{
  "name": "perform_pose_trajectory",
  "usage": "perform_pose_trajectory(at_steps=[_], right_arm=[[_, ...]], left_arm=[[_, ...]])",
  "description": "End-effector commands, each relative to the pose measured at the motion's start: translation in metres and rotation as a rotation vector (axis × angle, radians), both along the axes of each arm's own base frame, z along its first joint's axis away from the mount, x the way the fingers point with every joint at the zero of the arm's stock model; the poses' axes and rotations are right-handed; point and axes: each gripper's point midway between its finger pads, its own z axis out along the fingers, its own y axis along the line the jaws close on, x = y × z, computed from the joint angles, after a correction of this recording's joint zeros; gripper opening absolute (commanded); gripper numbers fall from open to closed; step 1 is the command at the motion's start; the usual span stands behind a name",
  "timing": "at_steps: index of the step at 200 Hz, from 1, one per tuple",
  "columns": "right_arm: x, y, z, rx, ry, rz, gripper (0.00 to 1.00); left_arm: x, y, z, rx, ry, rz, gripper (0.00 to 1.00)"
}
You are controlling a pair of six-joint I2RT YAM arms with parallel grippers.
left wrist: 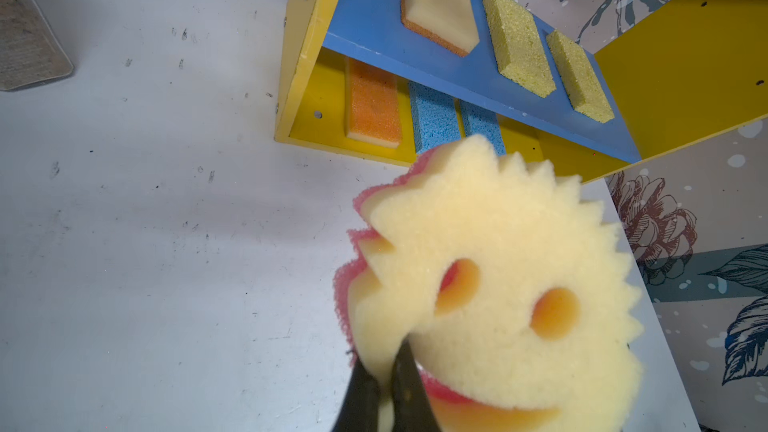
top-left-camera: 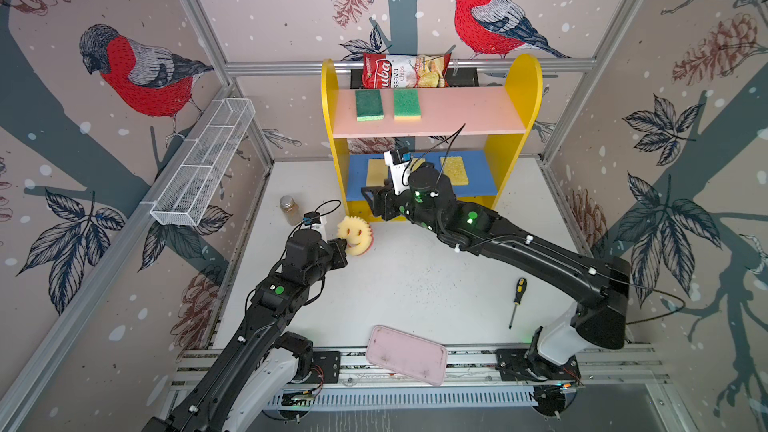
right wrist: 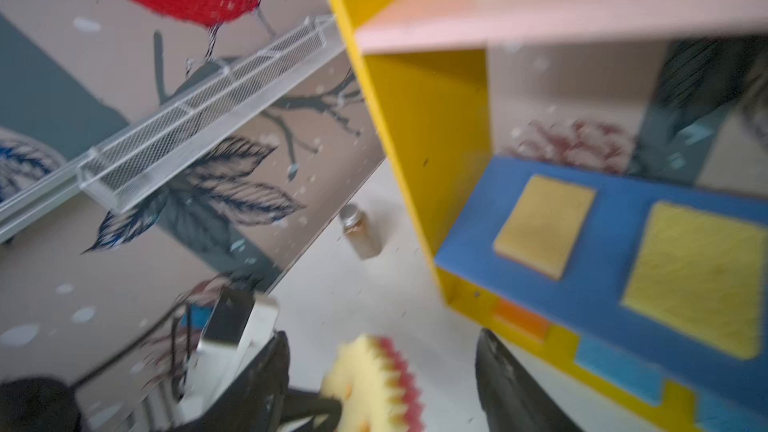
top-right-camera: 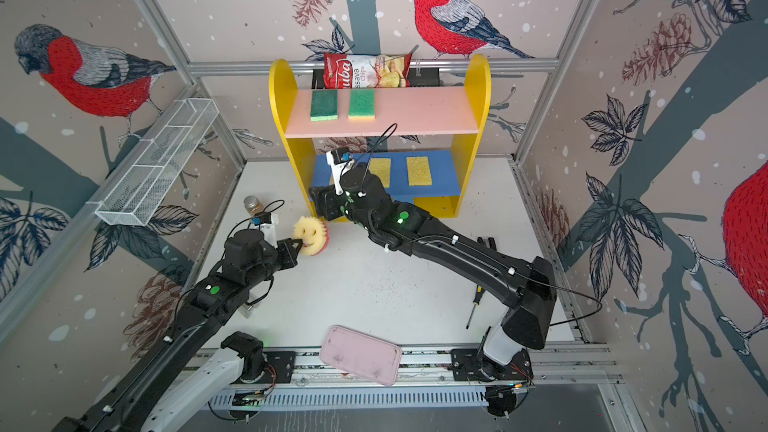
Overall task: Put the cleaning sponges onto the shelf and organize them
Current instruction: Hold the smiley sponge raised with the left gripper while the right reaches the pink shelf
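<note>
Left wrist view: the left gripper (left wrist: 388,371) is seen clenched on the rim of the smiley sponge (left wrist: 498,276). The sponge's yellow face is turned towards the camera, with its pink backing behind. It is held just in front of the left front corner of the shelf (left wrist: 685,56), as placed in both top views.

The right gripper (right wrist: 386,371) is shown by the right wrist view with its jaws spread wide and nothing gripped. It is poised before the shelf's lower left part, close to the smiley sponge.

On the shelf's pink upper board, two green sponges (top-left-camera: 369,105) (top-left-camera: 406,104) are laid side by side towards the left. On the blue middle board, a tan sponge (left wrist: 440,2) and two yellow sponges (left wrist: 517,41) (left wrist: 579,76) are set in a row. On the yellow base, an orange sponge (left wrist: 372,105) and two blue sponges (left wrist: 434,122) (left wrist: 482,124) are lined up.

A bag of chips (top-left-camera: 405,70) is propped behind the shelf. A glass jar (top-left-camera: 289,209) is stood left of it. A screwdriver (top-left-camera: 516,301) and a pink tray (top-left-camera: 406,355) are left well in front of it.
</note>
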Motion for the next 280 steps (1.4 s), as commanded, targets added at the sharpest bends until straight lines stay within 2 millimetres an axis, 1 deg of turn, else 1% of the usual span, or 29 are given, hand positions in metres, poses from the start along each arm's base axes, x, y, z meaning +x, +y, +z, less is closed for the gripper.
perform_pose_trajectory(at_steps=[1,27,49,58,77,89,96,120,142,178,193,209,216,237,280], right_arm=[[0.04,-0.047,0.022,-0.12,-0.127,-0.245,0.7],[0.075,-0.079,0.045,-0.075,-0.16,-0.361,0.7],[0.096,-0.103,0.065,-0.009,-0.176,-0.422,0.68],[0.104,-0.11,0.074,0.022,-0.184,-0.428,0.68],[0.119,-0.119,0.087,0.051,-0.18,-0.445,0.65],[0.13,-0.118,0.092,0.038,-0.175,-0.449,0.65],[0.138,-0.116,0.089,0.021,-0.164,-0.455,0.65],[0.156,-0.095,0.087,-0.026,-0.145,-0.425,0.65],[0.168,-0.078,0.077,-0.05,-0.133,-0.401,0.65],[0.18,-0.076,0.064,-0.06,-0.127,-0.421,0.65],[0.185,-0.078,0.06,-0.067,-0.122,-0.428,0.64],[0.189,-0.078,0.055,-0.066,-0.113,-0.427,0.6],[0.19,-0.078,0.054,-0.064,-0.106,-0.421,0.56],[0.191,-0.077,0.051,-0.051,-0.091,-0.401,0.41],[0.191,-0.083,0.055,-0.048,-0.093,-0.417,0.23]], left_arm=[[0.003,-0.005,0.013,-0.009,-0.045,-0.03,0.01],[0.006,-0.007,0.039,-0.006,-0.099,-0.041,0.01],[0.009,-0.006,0.067,-0.004,-0.164,-0.044,0.02],[0.01,-0.005,0.077,-0.001,-0.19,-0.043,0.02],[0.013,-0.003,0.09,0.01,-0.224,-0.032,0.02],[0.015,-0.003,0.094,0.016,-0.234,-0.032,0.02],[0.016,-0.004,0.097,0.016,-0.242,-0.033,0.03],[0.02,-0.005,0.102,0.024,-0.251,-0.038,0.03],[0.022,-0.005,0.105,0.038,-0.256,-0.04,0.04],[0.023,-0.001,0.107,0.07,-0.266,-0.029,0.04],[0.024,0.0,0.107,0.078,-0.268,-0.022,0.05],[0.026,-0.001,0.106,0.08,-0.264,-0.023,0.05],[0.028,-0.001,0.104,0.08,-0.258,-0.026,0.05],[0.031,-0.004,0.103,0.077,-0.251,-0.031,0.05],[0.034,-0.005,0.103,0.079,-0.245,-0.033,0.05]])
